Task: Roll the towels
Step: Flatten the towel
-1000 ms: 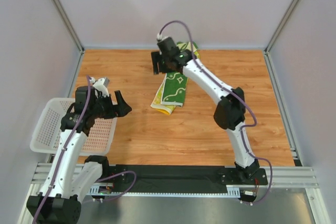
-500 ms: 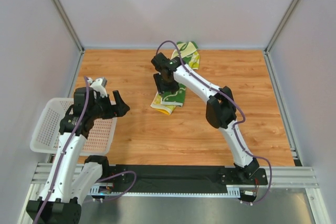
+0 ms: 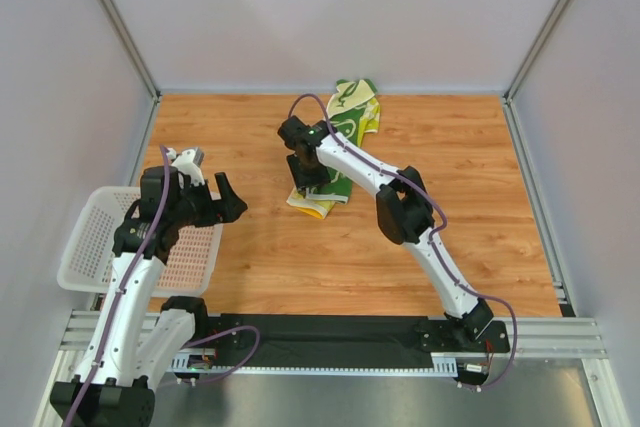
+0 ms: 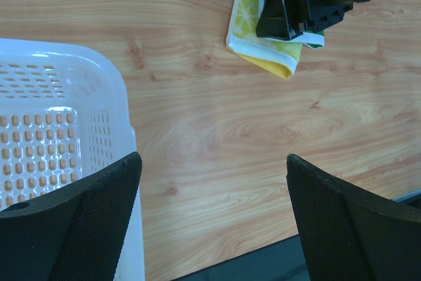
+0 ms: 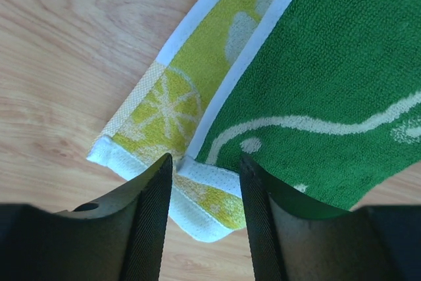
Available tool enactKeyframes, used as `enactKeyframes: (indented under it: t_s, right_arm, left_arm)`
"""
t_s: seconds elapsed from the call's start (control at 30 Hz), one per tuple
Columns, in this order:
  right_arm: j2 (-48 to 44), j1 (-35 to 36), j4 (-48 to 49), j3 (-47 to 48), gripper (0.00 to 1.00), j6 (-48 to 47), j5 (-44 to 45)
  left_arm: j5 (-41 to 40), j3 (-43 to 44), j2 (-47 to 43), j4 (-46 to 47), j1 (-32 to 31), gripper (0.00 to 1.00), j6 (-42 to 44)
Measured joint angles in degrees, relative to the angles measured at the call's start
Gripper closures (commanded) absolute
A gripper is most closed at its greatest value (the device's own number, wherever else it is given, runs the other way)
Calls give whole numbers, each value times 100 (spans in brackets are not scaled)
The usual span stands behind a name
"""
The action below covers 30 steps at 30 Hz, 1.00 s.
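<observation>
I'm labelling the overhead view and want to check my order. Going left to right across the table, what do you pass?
basket → left gripper → towels. The right gripper sits over the towels, so it is left out of the order.

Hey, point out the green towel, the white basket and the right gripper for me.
green towel (image 5: 342, 64), right wrist view, on its green terry face.
white basket (image 4: 46, 51), left wrist view, on its solid top rim.
right gripper (image 5: 205, 162), right wrist view, midway between its open fingertips.
</observation>
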Motion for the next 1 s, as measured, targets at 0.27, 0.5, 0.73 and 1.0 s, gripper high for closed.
enactKeyframes:
  t_s: [0.27, 0.5, 0.73, 1.0]
  right_arm:
    - [94, -2, -11, 22, 88, -9, 118]
    - [92, -2, -7, 24, 100, -9, 168]
    - [-227, -101, -15, -48, 100, -9, 57]
    - [-1762, -844, 175, -804, 90, -7, -463]
  left_arm:
    - [-20, 0, 0, 0, -37, 4, -9]
    - [-57, 0, 2, 0, -37, 4, -20]
    - [-2, -11, 57, 7, -57, 7, -17]
    - [39, 79, 1021, 111, -765, 4, -15]
